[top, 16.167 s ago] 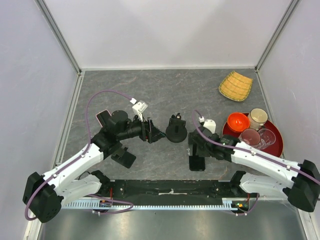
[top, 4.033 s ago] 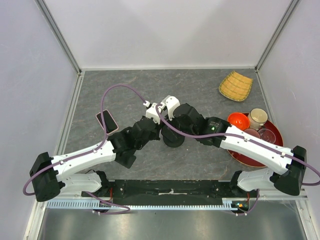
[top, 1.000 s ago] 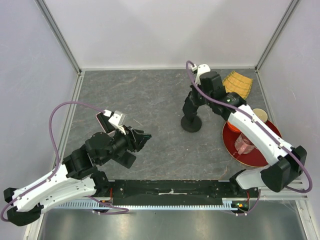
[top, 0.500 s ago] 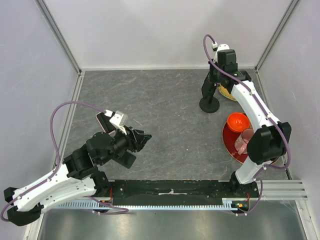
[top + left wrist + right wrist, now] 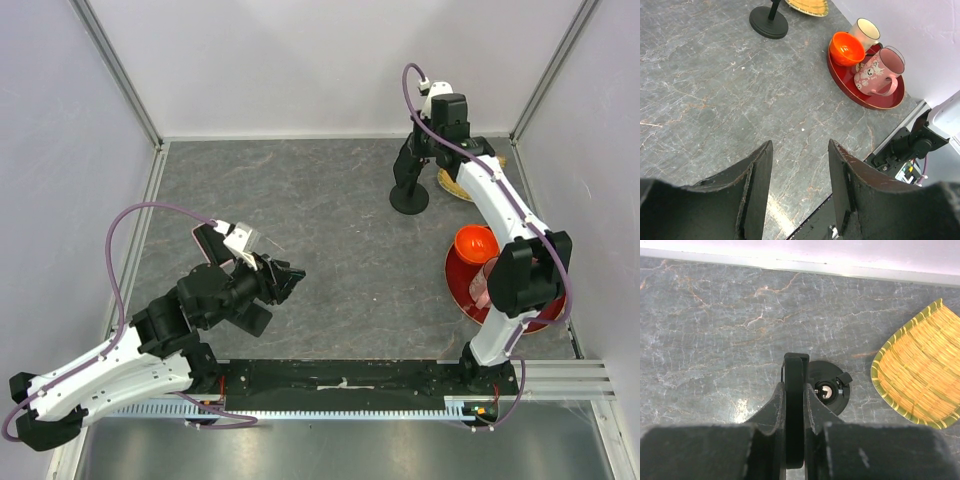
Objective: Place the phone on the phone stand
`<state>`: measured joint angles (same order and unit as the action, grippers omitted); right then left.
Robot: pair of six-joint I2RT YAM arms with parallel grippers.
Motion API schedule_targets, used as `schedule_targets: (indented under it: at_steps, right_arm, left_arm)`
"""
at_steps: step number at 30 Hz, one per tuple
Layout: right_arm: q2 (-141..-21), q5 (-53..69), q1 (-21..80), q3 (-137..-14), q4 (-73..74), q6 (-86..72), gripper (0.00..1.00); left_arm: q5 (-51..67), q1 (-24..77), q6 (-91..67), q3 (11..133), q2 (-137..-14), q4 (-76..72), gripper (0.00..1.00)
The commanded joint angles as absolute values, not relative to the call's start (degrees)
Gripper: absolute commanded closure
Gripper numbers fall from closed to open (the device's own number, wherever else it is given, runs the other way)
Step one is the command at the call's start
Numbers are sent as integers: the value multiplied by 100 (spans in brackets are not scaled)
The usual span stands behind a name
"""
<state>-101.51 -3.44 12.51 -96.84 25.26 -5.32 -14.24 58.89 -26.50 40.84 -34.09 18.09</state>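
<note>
Bright even overhead light, soft shadows, small glare on tabletop (image 5: 742, 407), near gripper fingers (image 5: 752, 187) blurry

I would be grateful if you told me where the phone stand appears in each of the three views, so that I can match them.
Top external: the phone stand is upper right of centre, on the table.
Left wrist: its round base sits at the top edge, left of centre.
Right wrist: dead centre, base seen from above, upright part clamped by the right gripper.
Shared landmark: the woven bamboo tray right beside the stand.
</note>
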Motion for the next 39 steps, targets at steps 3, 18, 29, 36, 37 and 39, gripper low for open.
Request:
schedule_targets:
  at_steps: [3, 18, 29, 36, 37, 39]
  right_arm:
    - [-9713, -606, 1353, -9475, 1477, -457, 49]
    - [-8403, -2127, 2993, -9291, 2198, 527, 2]
    - [-9110, 3449, 4409, -6355, -1896, -1775, 11]
    - [-10572, 5219, 5211, -7003, -2707, -1793, 20]
    - [-10852, 5360, 5255, -7109, -2707, -1793, 22]
    - [-11126, 5729, 5370, -7469, -2576, -1706, 26]
  left_arm:
    - [-1738, 5880, -2549, 4192, -3331, 2020, 44]
    - [-3349, 5810, -4394, 5282, -3400, 5448, 25]
    - [-2612, 5810, -3948, 4942, -1822, 4195, 39]
    - [-2400, 5810, -3288, 4746, -589, 3674, 38]
    - [-2382, 5810, -3261, 4763, -598, 3700, 38]
    - [-2312, 5810, -3208, 4834, -668, 3762, 38]
